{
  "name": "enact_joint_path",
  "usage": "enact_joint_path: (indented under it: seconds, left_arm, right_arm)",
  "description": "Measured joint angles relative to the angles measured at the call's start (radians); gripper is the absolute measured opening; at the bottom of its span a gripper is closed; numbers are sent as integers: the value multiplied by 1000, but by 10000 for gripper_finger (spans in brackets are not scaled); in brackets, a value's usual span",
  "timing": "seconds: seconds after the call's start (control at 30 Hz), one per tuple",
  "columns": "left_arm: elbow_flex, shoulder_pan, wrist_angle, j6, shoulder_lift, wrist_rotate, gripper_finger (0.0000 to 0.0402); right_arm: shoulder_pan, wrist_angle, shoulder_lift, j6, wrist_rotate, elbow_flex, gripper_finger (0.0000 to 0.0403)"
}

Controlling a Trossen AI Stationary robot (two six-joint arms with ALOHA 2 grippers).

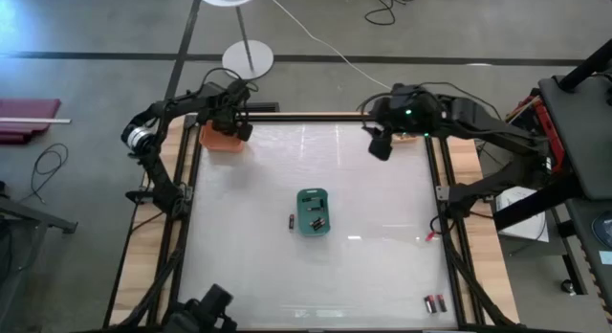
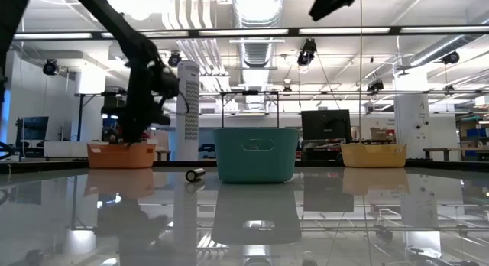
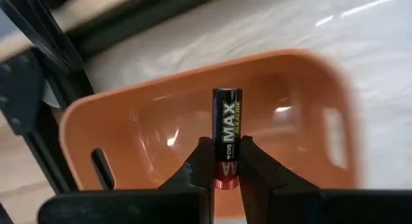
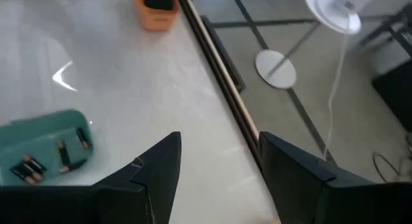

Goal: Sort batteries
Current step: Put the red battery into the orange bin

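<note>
battery (image 3: 226, 137) over orange bin (image 3: 283, 102) — unobstructed

Left gripper (image 3: 224, 161) is clamped; right gripper (image 4: 219, 161) hangs spread apart.

A battery (image 2: 195, 174) is seen lying on the counter (image 2: 367, 212) just beside the teal bin (image 2: 256, 154).

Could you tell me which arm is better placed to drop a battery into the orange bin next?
Left. The left gripper already clamps a battery directly above the orange bin, while the right gripper hangs open and empty across the table.
</note>
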Motion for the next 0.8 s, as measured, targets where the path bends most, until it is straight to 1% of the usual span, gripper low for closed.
enact_joint_path:
  seconds: [0.17,0.3,0.5,0.57,0.67,0.8]
  left_arm:
    - [-26,51,28,-24,85,8,22]
    - [-39,52,137,-25,99,14,22]
    - [-68,55,163,-66,119,33,24]
    - [-77,53,168,-89,118,35,40]
    - [-77,52,148,-133,116,53,79]
    - [-77,45,137,-109,62,187,132]
  right_arm:
    - [-40,-57,-64,27,0,0,198]
    - [-46,-58,-103,52,7,0,190]
    - [-48,-54,-132,69,44,-1,185]
    - [-48,-47,-135,86,46,-1,189]
    - [-48,-31,-135,90,46,-1,199]
    - [-48,-17,-134,94,46,-1,213]
